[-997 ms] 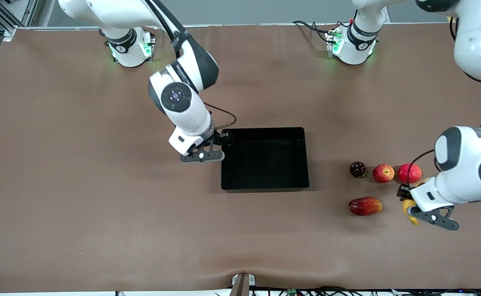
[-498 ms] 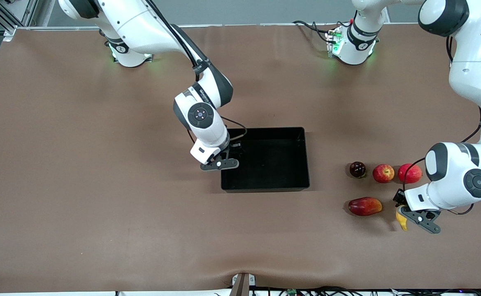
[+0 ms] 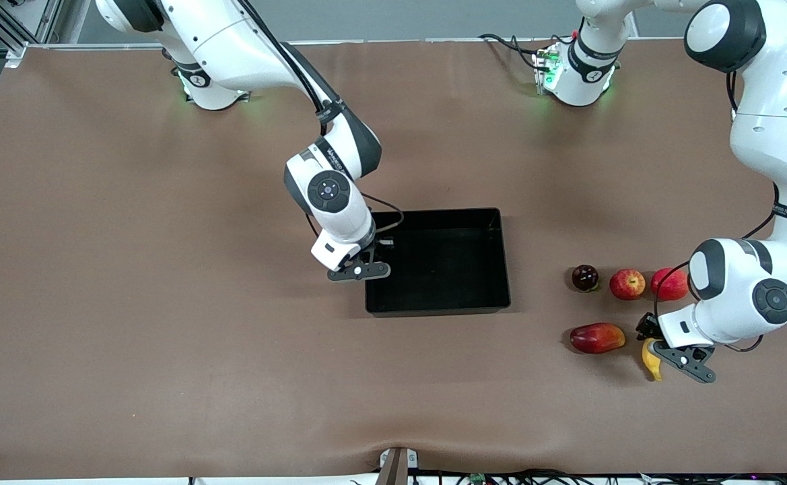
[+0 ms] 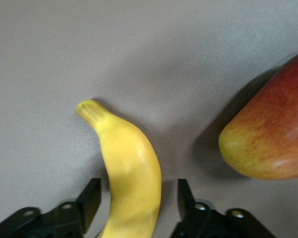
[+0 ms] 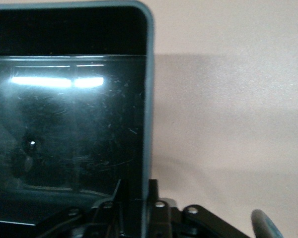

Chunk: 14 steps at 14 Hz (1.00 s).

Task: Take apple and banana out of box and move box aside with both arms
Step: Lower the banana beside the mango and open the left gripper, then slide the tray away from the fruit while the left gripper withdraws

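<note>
The banana (image 4: 130, 173) lies on the brown table (image 3: 130, 303) at the left arm's end, with its stem tip pointing away from the left gripper (image 4: 134, 206). That gripper is down over it with its jaws open, one finger (image 4: 89, 201) on each side of the banana's thick part; small gaps show between the fingers and the peel. Just beside the banana, toward the middle of the table, is a large red and yellow fruit (image 4: 273, 134). Farther from the front camera than these two, three small fruits sit in a row: a dark one (image 3: 585, 277), a red apple (image 3: 627, 284) with yellowish patches, and a red one (image 3: 669, 284) partly under the left arm.

The black tray (image 3: 494, 263) sits near the middle of the table, well apart from the fruits. The right gripper (image 5: 136, 198) is at the tray's wall on the right arm's side. Its jaws are still closing on that wall, one finger inside the tray and one outside it.
</note>
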Tool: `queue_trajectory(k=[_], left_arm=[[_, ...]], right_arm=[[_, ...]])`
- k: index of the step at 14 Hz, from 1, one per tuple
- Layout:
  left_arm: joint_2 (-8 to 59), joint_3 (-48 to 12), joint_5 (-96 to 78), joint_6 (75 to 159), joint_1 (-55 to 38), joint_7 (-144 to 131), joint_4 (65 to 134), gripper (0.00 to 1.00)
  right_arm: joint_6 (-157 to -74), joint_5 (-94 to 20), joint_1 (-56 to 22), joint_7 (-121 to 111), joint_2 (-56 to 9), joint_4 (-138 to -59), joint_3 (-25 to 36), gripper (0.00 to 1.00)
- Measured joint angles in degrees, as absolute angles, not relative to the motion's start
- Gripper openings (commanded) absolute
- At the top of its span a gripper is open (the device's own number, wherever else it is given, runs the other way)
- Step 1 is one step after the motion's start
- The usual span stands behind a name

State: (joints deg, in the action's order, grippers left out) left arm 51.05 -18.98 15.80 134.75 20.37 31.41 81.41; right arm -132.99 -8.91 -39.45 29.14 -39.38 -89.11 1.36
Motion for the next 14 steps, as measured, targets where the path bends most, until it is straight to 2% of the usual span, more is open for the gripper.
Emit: queue_trajectory(k=[3,5,9,14], left_arm=[[49.49,-19.53,15.3,134.97,20.52,29.81,80.98,1.0],[46.1,-20.36,15.25,133.39,20.52,27.33,80.79,1.0],[36.06,-21.79,15.23,122.51,19.31,14.91,80.91,1.0],[25.37,-22.12,15.11,106.39,15.07,-12.59,81.32,1.0]], right_arm=[[-131.93,-11.28,-39.15,29.16,-39.35,-88.23,1.58,0.0],[-126.81,-11.51,-37.86,29.16,-39.26,-85.84,1.73,0.0],[-114.07,-11.52,-32.23,28.57,-36.53,-80.02,2.12,0.0],[-103.85,-11.5,-20.68,17.72,-30.39,-80.34,2.53,0.0]])
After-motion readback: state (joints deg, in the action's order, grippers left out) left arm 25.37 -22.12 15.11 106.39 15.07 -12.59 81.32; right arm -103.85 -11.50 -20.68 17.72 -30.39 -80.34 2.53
